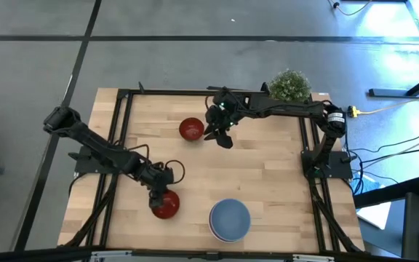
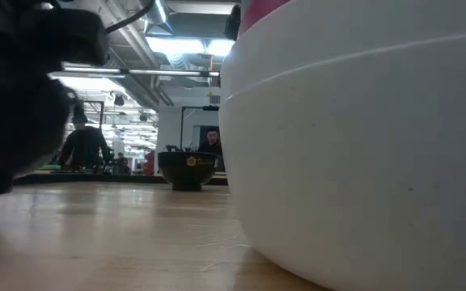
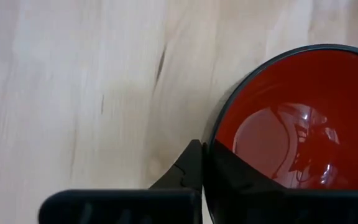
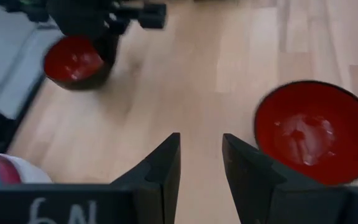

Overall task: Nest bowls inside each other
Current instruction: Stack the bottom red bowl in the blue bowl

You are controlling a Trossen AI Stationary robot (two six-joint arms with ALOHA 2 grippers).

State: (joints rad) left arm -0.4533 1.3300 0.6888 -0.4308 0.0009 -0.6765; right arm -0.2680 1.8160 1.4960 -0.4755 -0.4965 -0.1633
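Near the table's front, my left gripper (image 1: 160,195) (image 3: 207,152) is shut on a small dark red bowl (image 1: 166,207) (image 3: 291,143). A second dark red bowl (image 1: 190,129) (image 4: 308,130) stands on its base at the table's far middle. My right gripper (image 1: 221,133) (image 4: 201,158) hovers open just right of it and touches nothing. A nested stack, blue bowl (image 1: 230,217) uppermost, sits at the near edge. Its white wall (image 2: 362,162) and a pink rim (image 2: 257,12) fill the right half of the low view. My left gripper holds the near dark red bowl by its rim (image 3: 211,134). One finger (image 3: 241,177) is inside the bowl and the other finger (image 3: 185,171) is outside against the black wall. The fingers come from above, pointing down. The bowl stays upright, opening upward.
A small green potted plant (image 1: 289,84) stands at the far right corner. A black metal frame (image 1: 122,116) borders the wooden top. Bare wood lies between the two red bowls and right of the stack. People show in the room behind the table (image 2: 83,145).
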